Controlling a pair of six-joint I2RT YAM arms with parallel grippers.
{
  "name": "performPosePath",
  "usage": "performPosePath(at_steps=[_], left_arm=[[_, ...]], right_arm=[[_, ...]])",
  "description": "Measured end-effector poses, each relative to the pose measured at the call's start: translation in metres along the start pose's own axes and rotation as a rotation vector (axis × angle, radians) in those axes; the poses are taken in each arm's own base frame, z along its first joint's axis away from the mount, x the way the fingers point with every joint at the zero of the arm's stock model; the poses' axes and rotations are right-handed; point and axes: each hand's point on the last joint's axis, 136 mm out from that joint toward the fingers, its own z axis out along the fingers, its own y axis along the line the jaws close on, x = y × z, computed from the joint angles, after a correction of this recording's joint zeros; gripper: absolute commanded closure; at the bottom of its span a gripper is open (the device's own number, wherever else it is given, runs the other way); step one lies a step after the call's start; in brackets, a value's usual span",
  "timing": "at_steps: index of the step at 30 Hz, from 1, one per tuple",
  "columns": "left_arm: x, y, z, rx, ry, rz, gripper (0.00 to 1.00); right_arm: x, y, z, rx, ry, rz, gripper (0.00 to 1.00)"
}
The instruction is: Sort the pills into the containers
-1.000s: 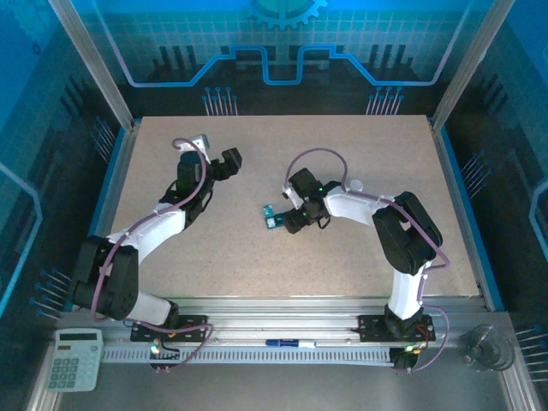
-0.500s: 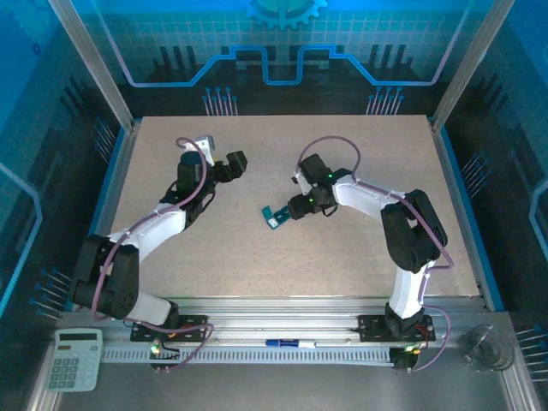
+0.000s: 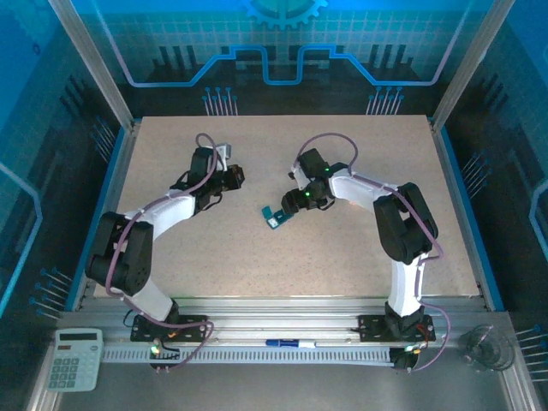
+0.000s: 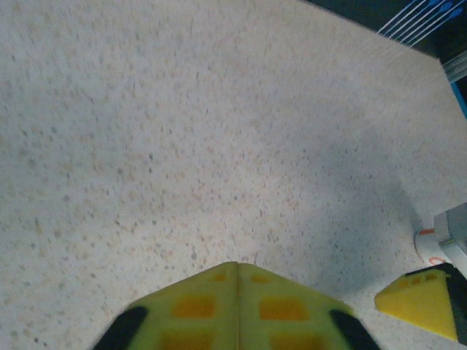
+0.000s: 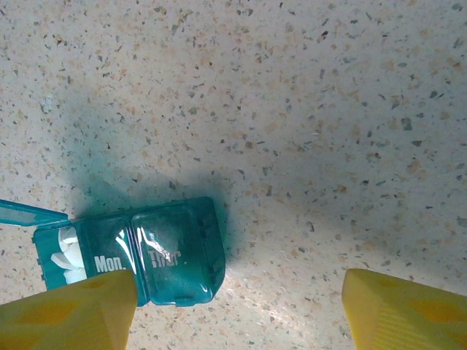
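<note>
On the rail at the near edge lie a calculator (image 3: pixel 75 360) at 7 o'clock, a pen (image 3: pixel 287 343) at 6 o'clock and a clear cup (image 3: pixel 488 347) at 5 o'clock.

The teal pill box (image 3: pixel 276 217) sits flat near the middle of the tabletop (image 3: pixel 342 257). In the right wrist view the pill box (image 5: pixel 171 251) has one lid (image 5: pixel 22 213) tipped open, with white pills (image 5: pixel 66 255) in that compartment. The next two compartments, marked with day names, are closed. I see no loose pills on the tabletop.

The right gripper (image 3: pixel 295 203) hangs just at 2 o'clock of the box. Its fingers (image 5: pixel 69 313) are spread wide and grasp nothing. Farther off, at 10 o'clock of the box and well apart from it, is the left gripper (image 3: pixel 233 176). Its fingers (image 4: pixel 204 306) look clenched together along a thin seam, with nothing between them.

The step in hand seems to be the right arm coming onto the box. In the wrist view the box lies toward 7 o'clock, close to one finger and not centred in the gap. The arm should shift that way before it lowers. The box looks light and likely to slide, so the fingers should close slowly and squarely on its long sides. They should keep clear of the raised lid, since a knock there could tip the pills out.
</note>
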Motion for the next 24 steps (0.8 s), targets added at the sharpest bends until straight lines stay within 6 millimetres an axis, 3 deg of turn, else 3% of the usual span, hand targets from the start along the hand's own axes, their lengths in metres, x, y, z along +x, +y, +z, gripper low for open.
performPosePath(at_steps=[6,12,21,24], left_arm=[[0.023,-0.002,0.015,0.011,0.113,-0.011,1.00],[0.050,-0.019,0.029,0.032,0.225,0.035,1.00],[0.088,-0.019,0.041,0.027,0.359,0.046,1.00],[0.093,-0.022,0.040,0.034,0.371,0.057,1.00]], right_arm=[[0.000,0.004,0.001,-0.025,-0.002,0.004,0.25],[0.004,0.004,0.006,-0.037,0.008,0.017,0.26],[0.008,0.003,0.015,-0.040,0.028,0.024,0.26],[0.009,0.003,0.015,-0.040,0.027,0.024,0.26]])
